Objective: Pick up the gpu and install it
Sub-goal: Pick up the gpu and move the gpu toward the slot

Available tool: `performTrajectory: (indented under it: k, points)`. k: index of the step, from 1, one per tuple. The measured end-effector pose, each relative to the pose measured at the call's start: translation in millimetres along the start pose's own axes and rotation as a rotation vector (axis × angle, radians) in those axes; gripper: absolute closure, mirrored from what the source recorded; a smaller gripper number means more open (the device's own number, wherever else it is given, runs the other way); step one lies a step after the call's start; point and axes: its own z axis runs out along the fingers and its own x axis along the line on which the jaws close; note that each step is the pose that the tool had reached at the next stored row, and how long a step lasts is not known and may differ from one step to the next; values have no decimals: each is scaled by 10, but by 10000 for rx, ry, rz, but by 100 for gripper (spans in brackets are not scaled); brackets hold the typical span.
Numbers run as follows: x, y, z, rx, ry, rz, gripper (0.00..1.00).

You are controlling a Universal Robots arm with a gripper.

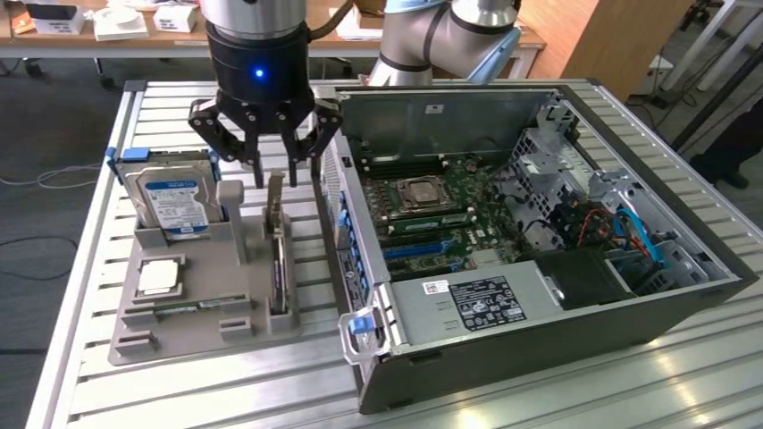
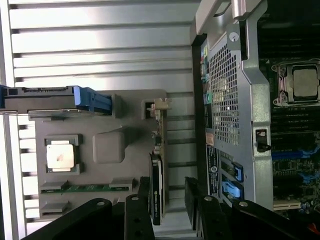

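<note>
Saw arm pointed straight down, end effector (image 1: 275, 168) open just above gpu (image 1: 277, 241). Found gpu on edge in grey holder (image 1: 191, 268) on slatted desk (image 1: 179, 380), beside opened case (image 1: 537, 344).

The black fingers (image 2: 136, 217) stand spread apart, with the near end of the gpu (image 2: 156, 185) in the gap between them. The card stands on edge in a slot of the grey holder (image 2: 127, 112). Out beyond one finger, the holder also carries a processor chip (image 2: 60, 155), a green memory stick (image 2: 85, 188) and a hard drive (image 2: 50, 97) with a blue end, all on the slatted table (image 2: 100, 40); beyond the other finger stands the open computer case (image 2: 230, 95).
</note>
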Motion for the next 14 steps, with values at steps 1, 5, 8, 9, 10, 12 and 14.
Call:
performTrajectory:
  k: [1, 5, 8, 9, 10, 12, 14]
  points:
    - [0, -1, 18, 0, 0, 0, 58]
    - [2, -4, 89, 1, 1, 0, 58]
    - [4, -7, 145, 0, 0, 0, 58]
    - [5, -7, 162, 1, 1, 0, 58]
    - [5, -8, 181, 0, 0, 0, 58]
    - [7, -10, 216, 1, 1, 0, 58]
    - [8, -12, 253, 1, 1, 0, 58]
